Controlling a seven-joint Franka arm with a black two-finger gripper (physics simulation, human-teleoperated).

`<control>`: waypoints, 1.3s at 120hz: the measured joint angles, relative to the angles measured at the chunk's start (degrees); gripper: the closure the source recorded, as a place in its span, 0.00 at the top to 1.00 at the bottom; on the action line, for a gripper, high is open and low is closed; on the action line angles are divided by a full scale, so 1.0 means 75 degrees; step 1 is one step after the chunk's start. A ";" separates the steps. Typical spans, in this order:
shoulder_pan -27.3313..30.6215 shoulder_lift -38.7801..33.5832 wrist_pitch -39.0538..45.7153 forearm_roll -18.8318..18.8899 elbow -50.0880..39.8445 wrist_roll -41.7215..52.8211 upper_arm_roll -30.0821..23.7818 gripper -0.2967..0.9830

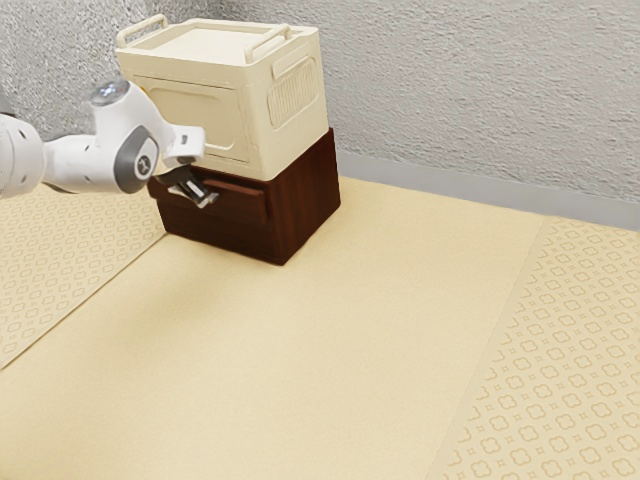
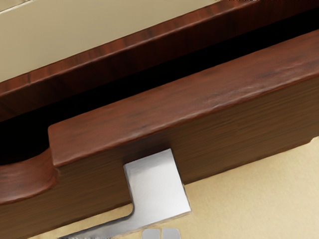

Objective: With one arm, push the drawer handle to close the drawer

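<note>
A claw [image 1: 205, 197] (clenched or released, we cannot tell) poses at a slightly open wooden drawer [image 2: 199, 95] beneath a cream crate [image 1: 195, 115].

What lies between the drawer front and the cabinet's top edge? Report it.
Only a dark gap along the drawer front, as the wrist view shows.

Your drawer [image 2: 239, 119] shows grained reddish-brown wood; the box [image 1: 200, 118] is cream. You have a mottled grey wall [image 1: 450, 90], a white and grey arm [image 1: 80, 162], and pale yellow floor [image 1: 300, 350] with 4-lobed outlines along 2 sides.
</note>
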 joint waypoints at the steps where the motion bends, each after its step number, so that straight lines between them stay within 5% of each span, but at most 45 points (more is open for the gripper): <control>1: -0.0002 0.0016 0.0001 0.0000 0.0017 0.0004 0.0001 0.15; 105: -0.0254 0.0807 -0.0077 -0.0032 0.0919 0.0311 0.0050 0.16; 125: -0.0030 -0.1333 -0.0508 -0.0237 -0.1218 0.0044 0.0036 0.16; 141: 0.0067 -0.3110 -0.1727 -0.0331 -0.2384 -0.0515 -0.0083 0.40; 156: 0.0013 -0.3557 -0.3193 -0.0602 -0.2531 -0.0993 -0.0214 0.56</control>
